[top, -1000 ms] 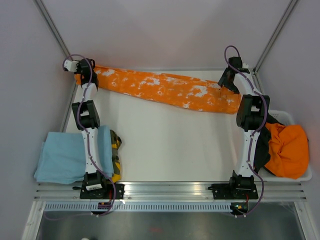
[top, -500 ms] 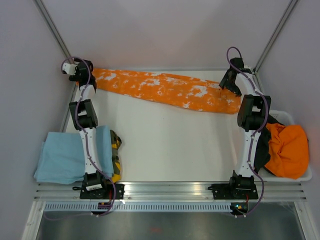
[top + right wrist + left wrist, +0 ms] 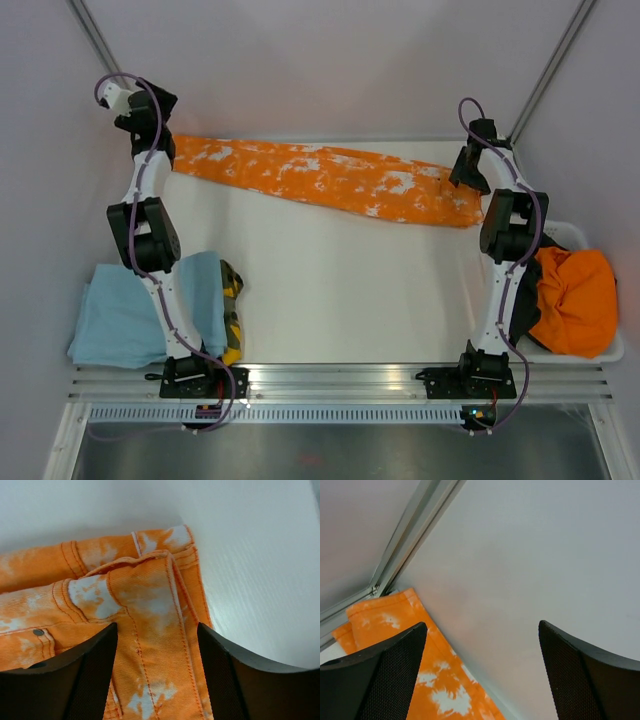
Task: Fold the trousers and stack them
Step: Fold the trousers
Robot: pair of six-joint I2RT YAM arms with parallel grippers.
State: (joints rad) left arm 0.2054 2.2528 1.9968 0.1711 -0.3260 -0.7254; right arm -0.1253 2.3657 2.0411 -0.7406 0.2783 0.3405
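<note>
The trousers [image 3: 330, 182], bright orange with white blotches, lie stretched out flat across the back of the table, leg ends at the left, waistband at the right. My left gripper [image 3: 133, 118] is raised above the far-left corner, open and empty. In the left wrist view its gripper [image 3: 482, 626] faces the back wall, with a trouser hem [image 3: 385, 617] lying below at the lower left. My right gripper [image 3: 462, 178] hovers over the waistband end. In the right wrist view that gripper [image 3: 156, 627] is open, and the waistband [image 3: 150, 595] lies flat under the gap between its fingers.
A folded light blue cloth [image 3: 120, 315] and a yellow-patterned garment [image 3: 232, 305] lie at the near left beside the left arm. A white bin [image 3: 578, 233] off the table's right edge holds a plain orange garment [image 3: 580, 300]. Walls and metal frame posts close the back corners.
My left gripper opened, let go of the trouser leg end and rose up toward the far-left corner; the leg end now lies on the table. My right gripper shifted slightly right.
</note>
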